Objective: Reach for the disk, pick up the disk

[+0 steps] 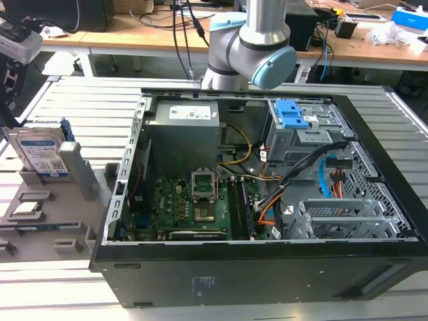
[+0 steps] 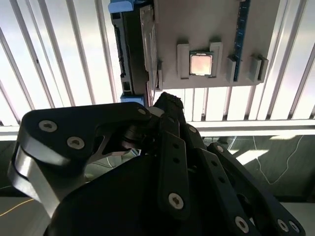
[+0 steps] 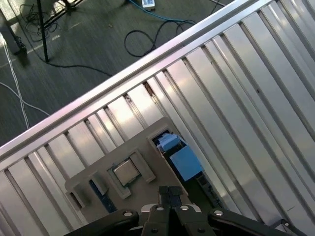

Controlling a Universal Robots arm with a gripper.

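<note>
At the exterior view's left, the disk [image 1: 40, 155] stands on edge in a slot at one end of the grey rack [image 1: 67, 204], and the computer case [image 1: 267, 200] sits just right of that rack. In the first wrist view we see the end effector [image 3: 170, 192] hanging above the rack, fingertips seemingly pressed together, holding nothing. We judge the reach goes best with the fingers spread wide, squared across the disk's thin sides, and kept clear of the chip [image 3: 126, 171] seated in the rack

Silver tubular arm [image 1: 262, 20], pale blue caps [image 1: 275, 68] on rounded joints; matte black gripper [image 2: 167, 101] of linked bars, dotted with silver screws [image 2: 175, 200].
</note>
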